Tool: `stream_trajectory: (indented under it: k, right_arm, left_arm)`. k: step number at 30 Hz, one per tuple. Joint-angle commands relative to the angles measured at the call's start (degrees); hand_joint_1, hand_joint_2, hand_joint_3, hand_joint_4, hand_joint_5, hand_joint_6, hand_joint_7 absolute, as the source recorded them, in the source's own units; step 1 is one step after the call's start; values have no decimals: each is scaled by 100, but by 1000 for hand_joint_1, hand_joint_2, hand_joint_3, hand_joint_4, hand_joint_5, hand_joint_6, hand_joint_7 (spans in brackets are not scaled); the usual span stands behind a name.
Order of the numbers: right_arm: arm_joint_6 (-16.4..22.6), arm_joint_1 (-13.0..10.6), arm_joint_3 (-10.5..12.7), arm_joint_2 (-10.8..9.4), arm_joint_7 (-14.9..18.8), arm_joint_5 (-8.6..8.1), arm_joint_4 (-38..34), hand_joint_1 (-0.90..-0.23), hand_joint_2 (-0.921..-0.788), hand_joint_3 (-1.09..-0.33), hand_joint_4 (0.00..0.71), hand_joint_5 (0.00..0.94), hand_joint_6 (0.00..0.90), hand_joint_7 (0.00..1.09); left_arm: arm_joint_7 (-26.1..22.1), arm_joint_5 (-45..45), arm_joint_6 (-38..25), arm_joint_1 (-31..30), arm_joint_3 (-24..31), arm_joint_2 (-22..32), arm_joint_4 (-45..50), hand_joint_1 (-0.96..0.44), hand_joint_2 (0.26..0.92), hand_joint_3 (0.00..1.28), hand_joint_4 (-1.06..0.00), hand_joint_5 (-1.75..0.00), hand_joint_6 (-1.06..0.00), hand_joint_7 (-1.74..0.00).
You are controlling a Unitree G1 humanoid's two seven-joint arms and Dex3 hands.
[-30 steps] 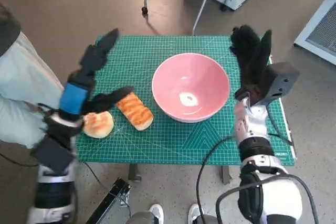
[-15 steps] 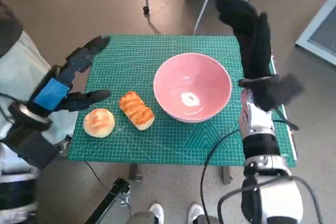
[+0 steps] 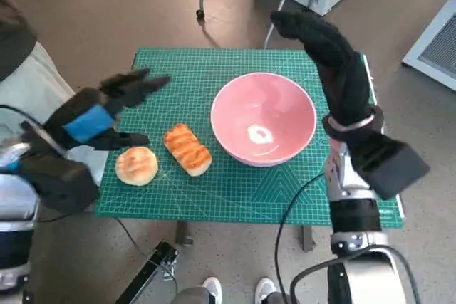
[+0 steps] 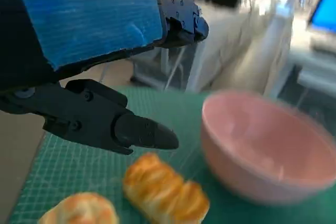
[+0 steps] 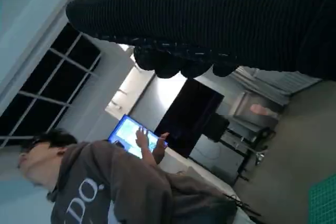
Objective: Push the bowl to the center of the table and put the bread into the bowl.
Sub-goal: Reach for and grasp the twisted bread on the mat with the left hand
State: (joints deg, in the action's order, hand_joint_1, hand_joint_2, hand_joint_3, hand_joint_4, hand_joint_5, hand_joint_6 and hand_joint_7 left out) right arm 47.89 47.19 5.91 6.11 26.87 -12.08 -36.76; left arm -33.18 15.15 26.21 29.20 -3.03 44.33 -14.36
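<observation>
A green gridded cutting mat (image 3: pixel 214 183) covers the small table on speckled floor, where the left hand (image 3: pixel 100 115), spread and empty, hovers by a round bun (image 3: pixel 136 165), the striped bread (image 3: pixel 188 149) beside the pink bowl (image 3: pixel 263 119), the right hand (image 3: pixel 331 62) raised, holding nothing; a person's (image 5: pixel 121 187) grey top reads "DO".

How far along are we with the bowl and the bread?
The pink bowl sits near the middle of the green mat, a little toward the right hand's side, so the push looks about done. Nothing is in hand: the left hand hovers open above the mat's edge and the right hand is raised beyond the bowl. Left to do: the long bread and round bun lie beside the bowl, not inside.
</observation>
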Motion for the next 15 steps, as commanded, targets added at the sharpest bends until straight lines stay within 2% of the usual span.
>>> stream_trajectory:
  k: [1, 15]
  right_arm:
    - [-46, -168, -62, 3, 0, 32, 43, -664, -921, -811, 275, 9, -1, 821]
    - [45, -192, -96, 104, -84, 248, -87, -652, -921, -844, 278, 11, -1, 769]
  left_arm:
    - [-33, 396, 296, 207, -360, 71, -267, -311, 831, 0, -196, -1, -334, -52]
    - [55, 1372, 1049, 920, -1369, -131, -1428, -189, 799, 0, -232, -12, -378, -66]
